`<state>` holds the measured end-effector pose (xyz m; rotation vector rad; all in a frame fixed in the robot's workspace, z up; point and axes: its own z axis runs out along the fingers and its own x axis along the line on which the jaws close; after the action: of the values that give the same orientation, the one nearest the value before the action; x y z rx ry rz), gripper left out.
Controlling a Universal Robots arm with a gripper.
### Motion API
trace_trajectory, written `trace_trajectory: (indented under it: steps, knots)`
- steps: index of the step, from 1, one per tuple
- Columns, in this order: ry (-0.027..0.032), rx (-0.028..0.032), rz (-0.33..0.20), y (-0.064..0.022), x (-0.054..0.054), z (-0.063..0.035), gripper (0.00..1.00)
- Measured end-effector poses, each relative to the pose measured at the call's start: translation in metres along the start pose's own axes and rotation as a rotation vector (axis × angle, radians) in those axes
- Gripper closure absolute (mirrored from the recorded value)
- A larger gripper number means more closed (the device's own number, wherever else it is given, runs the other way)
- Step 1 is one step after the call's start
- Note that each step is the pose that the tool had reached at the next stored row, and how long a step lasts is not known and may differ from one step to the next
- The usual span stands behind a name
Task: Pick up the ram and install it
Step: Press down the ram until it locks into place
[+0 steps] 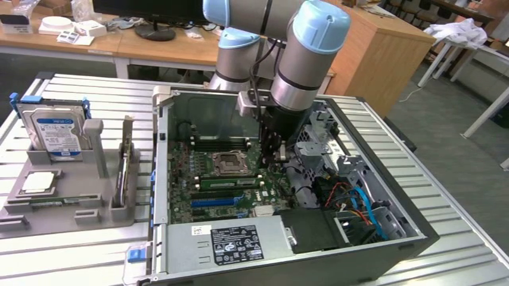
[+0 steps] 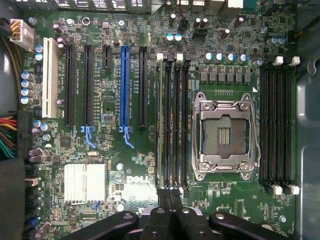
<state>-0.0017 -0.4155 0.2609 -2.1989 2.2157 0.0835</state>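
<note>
Inside the open PC case (image 1: pixel 382 244) the arm (image 1: pixel 306 53) points straight down, hand (image 1: pixel 276 156) (image 2: pixel 170 197) low over the motherboard (image 2: pixel 115 170) at the end of the DIMM slots (image 2: pixel 172 125). Fingers pressed together, nothing visible between them. Green ram (image 1: pixel 228 182) stands in a slot just beside the hand, next to the CPU socket (image 1: pixel 228 162).

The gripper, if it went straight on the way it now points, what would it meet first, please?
Probably the motherboard, at the end of the memory slots beside the CPU socket: the gripper points down at the board in line with that bank. Depth is unclear, so the exact spot is uncertain.
</note>
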Motion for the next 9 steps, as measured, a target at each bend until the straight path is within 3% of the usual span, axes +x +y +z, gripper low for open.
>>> trace_trajectory:
  steps: [9]
  knots:
    - [0.0003,-0.0001,0.000,-0.0001,0.0002,0.0029,0.89]
